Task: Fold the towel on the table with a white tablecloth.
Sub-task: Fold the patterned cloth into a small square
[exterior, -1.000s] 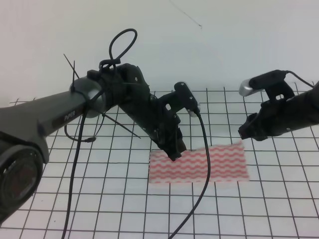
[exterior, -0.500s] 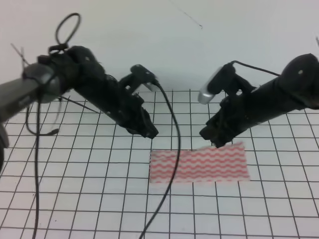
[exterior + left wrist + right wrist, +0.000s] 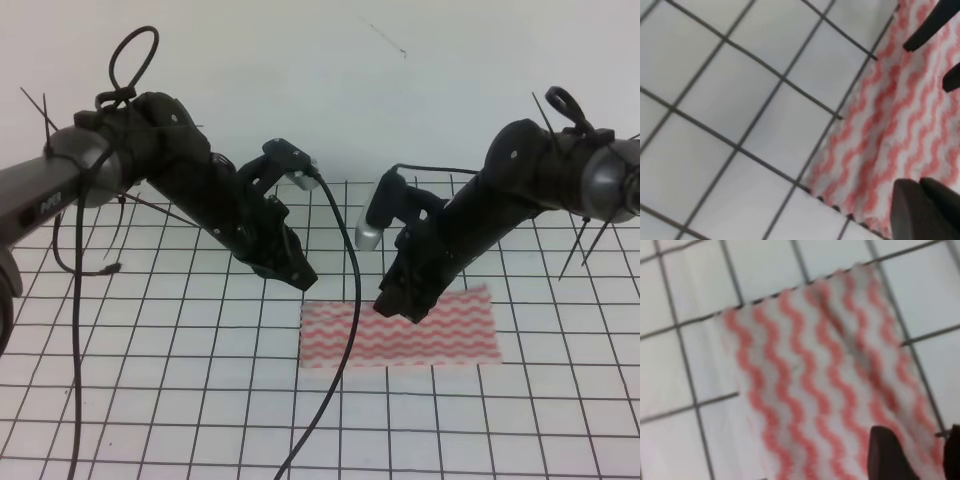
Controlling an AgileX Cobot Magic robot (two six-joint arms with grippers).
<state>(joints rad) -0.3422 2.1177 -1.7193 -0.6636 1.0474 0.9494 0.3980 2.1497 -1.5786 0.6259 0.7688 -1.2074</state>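
We've got the towel lying flat on the gridded tablecloth, approx mid-table. Left gripper hangs just off its top-left corner, right gripper over its top edge. Jaws: can't tell on either, nothing visibly gripped.

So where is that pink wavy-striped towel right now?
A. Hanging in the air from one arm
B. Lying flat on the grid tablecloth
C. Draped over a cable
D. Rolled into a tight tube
B: the towel lies spread flat on the tablecloth, with the right end effector just above its top edge.
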